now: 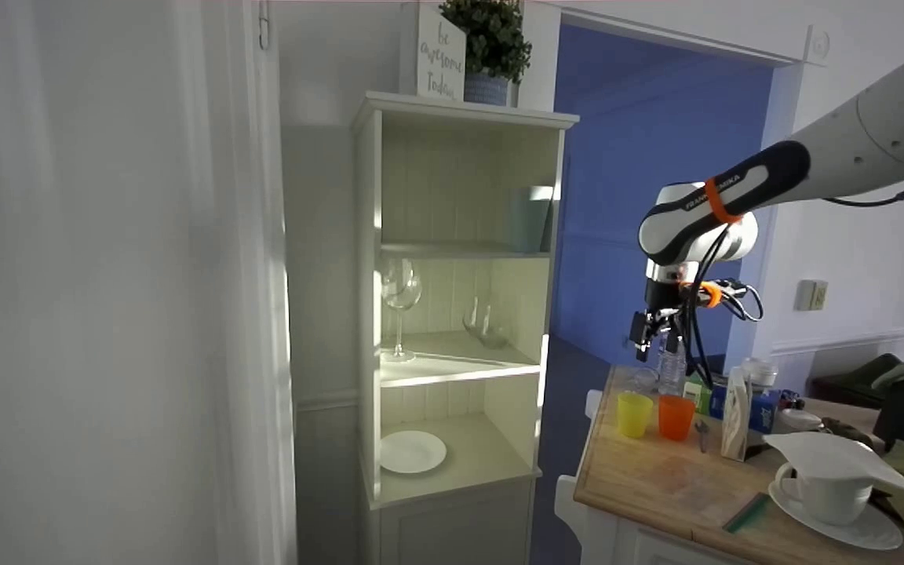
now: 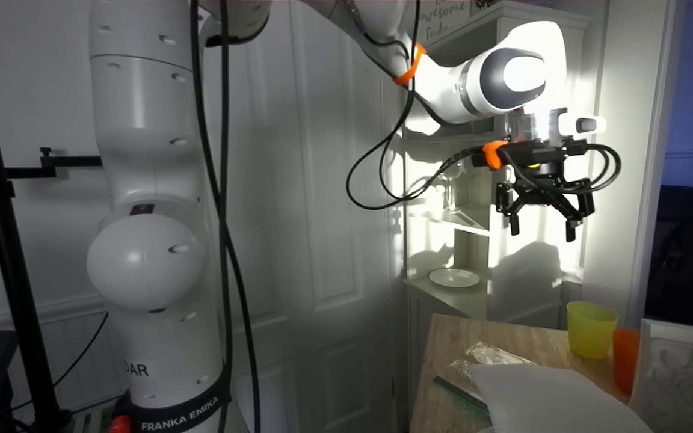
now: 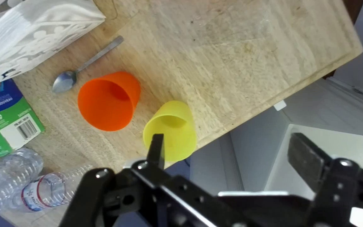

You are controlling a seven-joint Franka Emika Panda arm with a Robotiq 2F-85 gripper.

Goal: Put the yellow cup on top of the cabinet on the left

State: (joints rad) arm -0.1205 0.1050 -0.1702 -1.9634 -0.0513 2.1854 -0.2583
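The yellow cup [image 1: 634,416] stands upright near the edge of the wooden counter, beside the orange cup. It also shows in an exterior view [image 2: 591,331] and in the wrist view [image 3: 178,134], its mouth toward the camera. My gripper [image 1: 656,350] is open and empty, above the counter's far end and higher than the cup. In an exterior view the gripper [image 2: 542,233] hangs fingers down. In the wrist view one finger of the gripper [image 3: 228,148] overlaps the cup's picture without visible contact. The cream-white cabinet [image 1: 468,107] stands apart from the counter; its side shows in an exterior view [image 2: 527,270].
The orange cup [image 3: 109,101] is close beside the yellow cup. A spoon [image 3: 87,63], a napkin holder [image 3: 39,37], a box [image 3: 14,123] and clear bottles [image 3: 49,189] are nearby. A sign [image 1: 441,55] and a potted plant [image 1: 487,47] occupy the cabinet top. Its shelves hold glassware [image 1: 399,290].
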